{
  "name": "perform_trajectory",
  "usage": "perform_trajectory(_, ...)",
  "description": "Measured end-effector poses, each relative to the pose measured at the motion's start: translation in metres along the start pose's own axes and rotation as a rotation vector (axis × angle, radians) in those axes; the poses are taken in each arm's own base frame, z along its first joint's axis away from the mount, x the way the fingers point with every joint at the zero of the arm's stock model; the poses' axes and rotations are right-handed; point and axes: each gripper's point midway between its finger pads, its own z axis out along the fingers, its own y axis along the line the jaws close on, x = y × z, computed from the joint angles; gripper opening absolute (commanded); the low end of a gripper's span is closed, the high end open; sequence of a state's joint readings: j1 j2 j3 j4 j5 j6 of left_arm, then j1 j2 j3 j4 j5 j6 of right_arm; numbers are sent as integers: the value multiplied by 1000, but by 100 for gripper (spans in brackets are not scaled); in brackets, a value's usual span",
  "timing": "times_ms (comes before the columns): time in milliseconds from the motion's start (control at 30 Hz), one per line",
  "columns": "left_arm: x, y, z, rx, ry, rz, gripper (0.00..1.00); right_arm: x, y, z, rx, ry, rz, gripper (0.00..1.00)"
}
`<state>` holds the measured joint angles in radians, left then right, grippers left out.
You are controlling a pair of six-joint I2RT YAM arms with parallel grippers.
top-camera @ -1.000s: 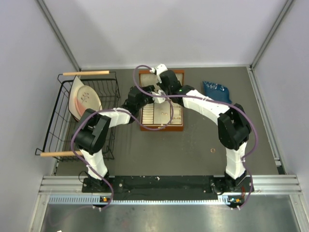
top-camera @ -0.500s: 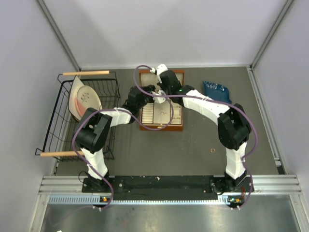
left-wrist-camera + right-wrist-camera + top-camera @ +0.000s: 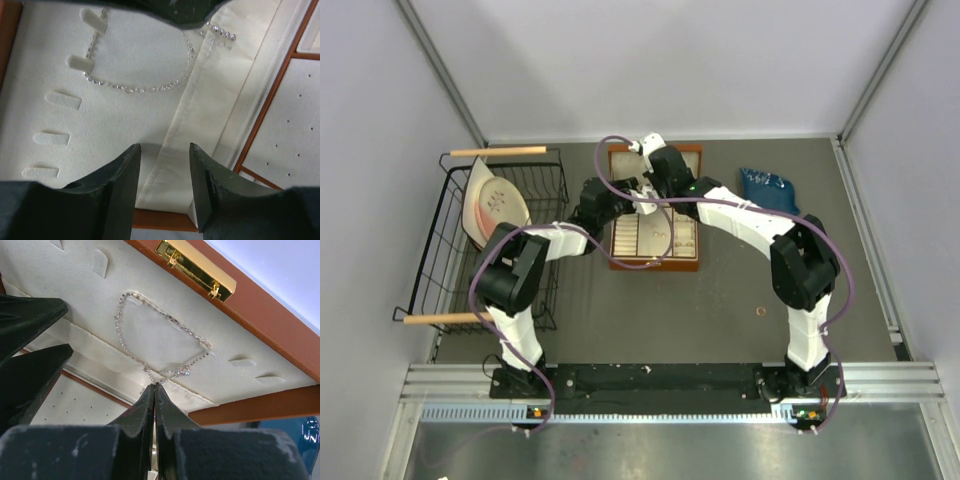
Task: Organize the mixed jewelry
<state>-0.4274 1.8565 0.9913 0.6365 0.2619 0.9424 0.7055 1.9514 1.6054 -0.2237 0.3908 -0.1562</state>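
Note:
The thin silvery necklace hangs in a loop over the cream tabs of the open wooden box's lid; it also shows in the left wrist view. My right gripper is shut, its tips pinching the chain's lower end by the fabric pocket; in the top view it is over the box. My left gripper is open and empty, just off the lid lining below the chain, close beside the right one. One tiny ring lies on the table at the right. The other ring is not visible.
The box's tray with its compartments lies in front of the lid. A black wire rack holding a plate stands at the left. A blue object lies at the back right. Cables loop over the box.
My left arm has hardly moved. The right gripper has stayed shut at the chain and hardly moved.

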Motion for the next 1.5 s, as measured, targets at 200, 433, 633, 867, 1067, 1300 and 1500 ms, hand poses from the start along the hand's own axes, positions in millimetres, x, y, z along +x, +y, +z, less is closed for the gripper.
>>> perform_trajectory(200,21,-7,-10,21,15,-50,52,0,0,0,0,1,-1,0)
perform_trajectory(433,22,-8,-12,21,5,-60,52,0,0,0,0,1,-1,0)
perform_trajectory(633,21,-7,-12,12,-1,-66,52,0,0,0,0,1,0,0)
perform_trajectory(867,21,-3,-12,-8,-3,-55,52,1,-2,1,3,3,2,0)
perform_trajectory(1067,23,0,-11,-21,5,-35,51,1,-4,1,3,4,4,0)
perform_trajectory(1300,25,2,-8,-34,7,-10,40,1,-4,2,0,4,5,0)
perform_trajectory(1500,26,2,-6,-46,10,7,29,2,-6,2,0,5,8,0)
